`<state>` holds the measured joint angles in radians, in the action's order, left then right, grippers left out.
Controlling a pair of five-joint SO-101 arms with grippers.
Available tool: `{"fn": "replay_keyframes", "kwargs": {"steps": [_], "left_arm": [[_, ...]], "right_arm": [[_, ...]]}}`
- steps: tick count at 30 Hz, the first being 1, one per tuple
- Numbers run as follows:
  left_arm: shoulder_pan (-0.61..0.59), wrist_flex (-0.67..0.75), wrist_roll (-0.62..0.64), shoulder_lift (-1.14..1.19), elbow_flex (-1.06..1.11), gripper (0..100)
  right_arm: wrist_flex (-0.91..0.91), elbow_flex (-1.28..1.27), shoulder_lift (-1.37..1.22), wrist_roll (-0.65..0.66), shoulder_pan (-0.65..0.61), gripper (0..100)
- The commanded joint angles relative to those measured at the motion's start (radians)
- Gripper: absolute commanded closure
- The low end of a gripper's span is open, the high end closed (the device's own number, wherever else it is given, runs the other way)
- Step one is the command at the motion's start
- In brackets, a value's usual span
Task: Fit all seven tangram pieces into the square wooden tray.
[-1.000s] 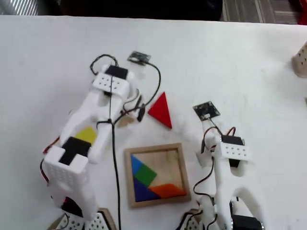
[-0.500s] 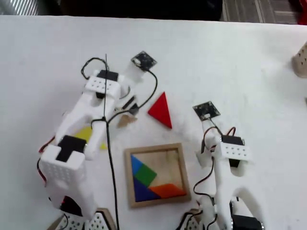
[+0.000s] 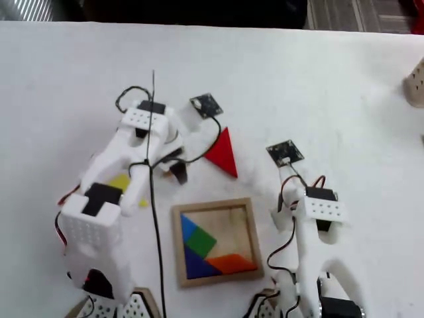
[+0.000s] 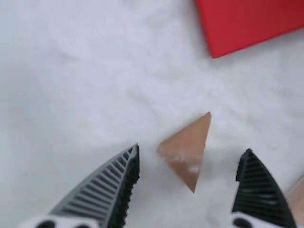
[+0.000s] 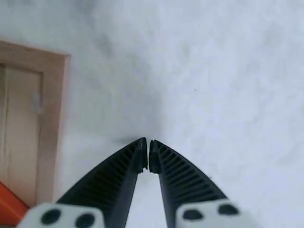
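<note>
The square wooden tray (image 3: 246, 232) holds blue, green and orange pieces (image 3: 201, 242) in its near-left part. A red triangle (image 3: 222, 152) lies beyond it on the white table. My left gripper (image 3: 174, 165) stands open over a small brown triangle (image 4: 186, 149), which lies on the table between its grey finger (image 4: 116, 187) and black finger (image 4: 254, 185), touching neither. The red triangle's corner (image 4: 247, 21) shows just past it. A yellow piece (image 3: 120, 182) lies partly under the left arm. My right gripper (image 5: 147, 156) is shut and holds nothing, just right of the tray's edge (image 5: 50, 123).
A small yellow sliver (image 3: 143, 203) shows by the left arm. Black cables (image 3: 156, 218) trail from that arm along the tray's left side. A perforated wooden object (image 3: 415, 83) stands at the far right edge. Open table lies at the back and right.
My left gripper has swung back from near the red triangle and come down around the brown triangle. Less of the yellow piece shows. The right arm has not moved.
</note>
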<state>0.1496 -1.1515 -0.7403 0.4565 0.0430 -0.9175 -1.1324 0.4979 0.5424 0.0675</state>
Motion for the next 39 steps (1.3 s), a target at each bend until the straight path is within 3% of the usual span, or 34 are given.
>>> {"fn": "replay_keyframes", "kwargs": {"steps": [1, 7, 17, 29, 36, 39], "left_arm": [[-0.004, -0.012, -0.003, 0.047, -0.072, 68], [-0.007, -0.169, -0.002, 0.217, -0.330, 71], [0.042, -0.281, -0.012, 0.335, -0.505, 98], [0.047, -0.281, -0.008, 0.323, -0.516, 98], [0.021, -0.330, -0.003, 0.185, -0.526, 98], [-0.013, -0.385, -0.005, 0.140, -0.526, 88]], "right_arm": [[0.008, 0.041, 0.005, 0.011, -0.012, 98.0], [0.008, 0.041, 0.005, 0.009, -0.012, 98.0], [0.008, 0.041, 0.005, 0.009, -0.012, 98.0], [0.008, 0.041, 0.005, 0.008, -0.012, 98.0], [0.008, 0.041, 0.005, 0.008, -0.012, 98.0], [0.008, 0.041, 0.005, 0.009, -0.012, 98.0]]}}
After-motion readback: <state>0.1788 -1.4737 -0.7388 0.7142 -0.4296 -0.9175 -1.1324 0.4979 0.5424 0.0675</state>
